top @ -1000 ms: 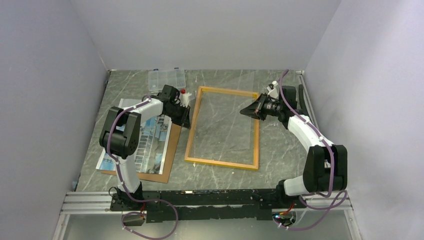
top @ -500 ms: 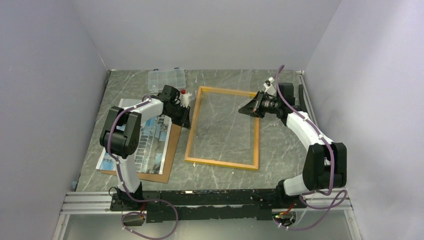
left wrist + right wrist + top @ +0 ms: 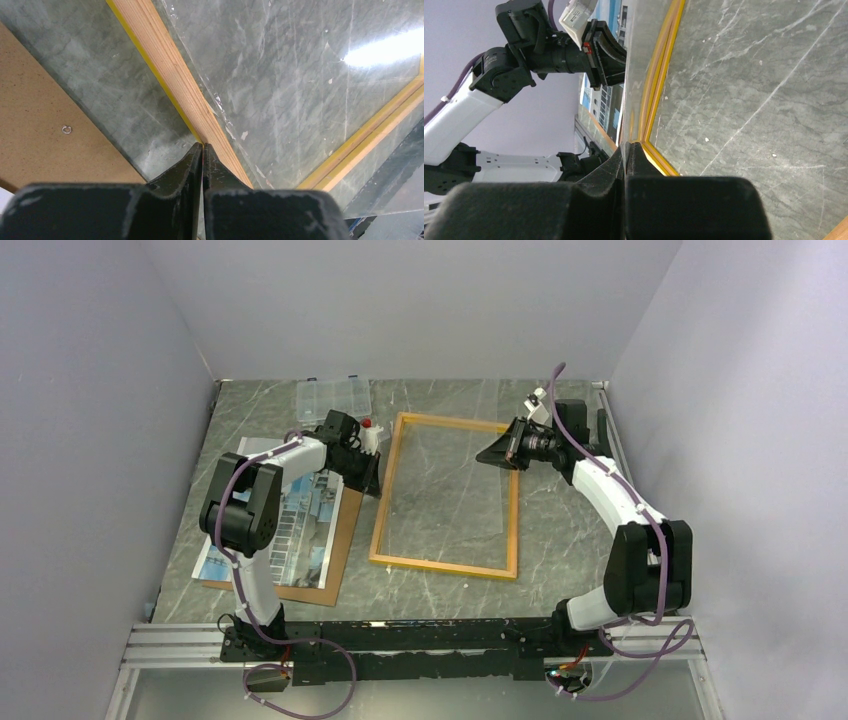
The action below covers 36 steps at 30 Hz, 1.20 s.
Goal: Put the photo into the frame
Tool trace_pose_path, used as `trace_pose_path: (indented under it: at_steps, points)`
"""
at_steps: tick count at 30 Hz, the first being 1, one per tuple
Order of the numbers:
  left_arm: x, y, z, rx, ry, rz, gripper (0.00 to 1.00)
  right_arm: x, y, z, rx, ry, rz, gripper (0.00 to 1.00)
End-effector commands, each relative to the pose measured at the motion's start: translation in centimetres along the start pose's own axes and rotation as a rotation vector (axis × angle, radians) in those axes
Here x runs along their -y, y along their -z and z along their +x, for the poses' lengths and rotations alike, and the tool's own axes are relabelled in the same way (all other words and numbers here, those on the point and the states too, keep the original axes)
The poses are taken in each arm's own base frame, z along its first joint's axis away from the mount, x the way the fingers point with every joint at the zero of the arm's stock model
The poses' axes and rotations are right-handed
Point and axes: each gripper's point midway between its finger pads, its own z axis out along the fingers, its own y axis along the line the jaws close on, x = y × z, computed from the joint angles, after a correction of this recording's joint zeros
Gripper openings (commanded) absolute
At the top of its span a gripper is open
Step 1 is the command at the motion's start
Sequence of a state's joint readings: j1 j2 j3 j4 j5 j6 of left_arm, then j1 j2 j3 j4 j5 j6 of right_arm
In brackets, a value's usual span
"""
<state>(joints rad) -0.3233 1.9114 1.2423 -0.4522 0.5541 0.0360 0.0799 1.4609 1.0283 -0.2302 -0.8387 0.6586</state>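
From above, the frame (image 3: 443,568) lies flat in the middle of the tabletop (image 3: 570,530). The photo (image 3: 303,540) lies left of it on a brown board (image 3: 338,558), partly under the left arm.

In the left wrist view, the left gripper (image 3: 374,484) is nearly closed, tips at the frame's left rail; a grip cannot be told.

In the right wrist view, the right gripper (image 3: 492,456) is closed on a clear sheet, well above the frame.
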Motion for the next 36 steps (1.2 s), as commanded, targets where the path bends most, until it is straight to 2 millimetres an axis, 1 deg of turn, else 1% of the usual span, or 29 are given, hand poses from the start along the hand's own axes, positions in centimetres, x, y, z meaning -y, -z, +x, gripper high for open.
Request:
trace_pose_path:
  at_steps: [1,11,14,22,28,33,36]
  points:
    - [0.2,0.1,-1.5,0.036,-0.023,0.008,0.09,-2.0,0.4,-1.6,0.030,0.111,-0.040,0.00]
    - [0.3,0.3,-1.6,0.036,-0.018,0.006,0.07,-1.0,-0.6,-1.5,0.028,0.091,-0.013,0.00]
    - [0.3,0.3,-1.6,0.037,-0.017,0.008,0.07,-0.2,-0.8,-1.3,0.021,0.081,0.022,0.00]
    - [0.2,0.2,-1.4,0.031,-0.013,0.001,0.06,1.8,-0.3,-1.2,0.055,0.082,0.137,0.00]
    - [0.3,0.1,-1.4,0.030,-0.009,0.008,0.06,1.3,-0.4,-1.3,0.059,0.075,0.108,0.00]
    - [0.4,0.2,-1.7,0.037,-0.012,0.010,0.06,-0.3,-0.8,-1.1,0.055,0.073,0.037,0.00]
    - [0.3,0.0,-1.7,0.035,-0.009,0.014,0.05,-1.3,-1.5,-0.7,0.038,0.105,0.026,0.00]
